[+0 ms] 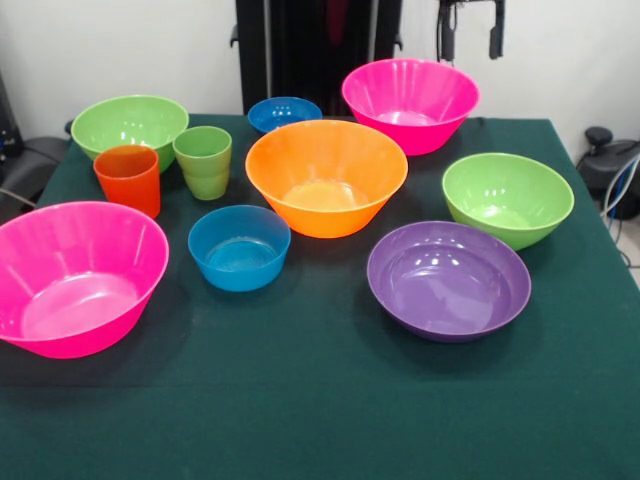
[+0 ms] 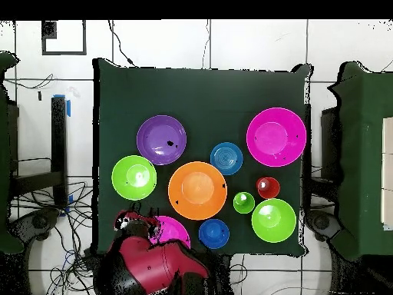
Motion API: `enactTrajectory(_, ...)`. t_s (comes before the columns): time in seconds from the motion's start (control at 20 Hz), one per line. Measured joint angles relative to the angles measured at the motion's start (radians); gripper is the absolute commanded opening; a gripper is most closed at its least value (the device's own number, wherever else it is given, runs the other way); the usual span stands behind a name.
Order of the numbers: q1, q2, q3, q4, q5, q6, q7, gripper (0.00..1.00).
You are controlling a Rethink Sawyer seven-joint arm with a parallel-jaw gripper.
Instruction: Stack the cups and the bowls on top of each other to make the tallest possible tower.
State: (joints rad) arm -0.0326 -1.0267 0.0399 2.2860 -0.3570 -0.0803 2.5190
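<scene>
Every cup and bowl stands alone on the green cloth, and none is nested. The orange bowl [image 1: 325, 175] [image 2: 197, 190] sits in the middle. Pink bowls stand near left [image 1: 75, 275] and far right [image 1: 410, 100]. Green bowls [image 1: 130, 125] [image 1: 507, 197], a purple bowl [image 1: 448, 278] and blue bowls [image 1: 239, 247] [image 1: 284, 113] ring the orange one. The orange-red cup [image 1: 128, 178] and the light green cup [image 1: 204, 160] stand side by side on the left. My gripper [image 1: 470, 25] hangs open and empty high above the far pink bowl's right side.
In the overhead view my red arm [image 2: 150, 261] covers part of the pink bowl [image 2: 173, 229] nearest the base. Black stands flank the table, and cables lie on the floor at its sides.
</scene>
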Motion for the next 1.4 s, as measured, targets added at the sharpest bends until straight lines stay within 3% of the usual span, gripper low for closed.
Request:
enactTrajectory(0.55,0.005,0.126,-0.057,-0.001,0.096,-0.144,0.000,1.00)
enactTrajectory(0.95,0.005,0.239,-0.056,-0.001,0.118,-0.254,0.000,1.00)
enactTrajectory(1.4,0.014,0.311,-0.032,-0.002,0.133,-0.297,0.000,1.00)
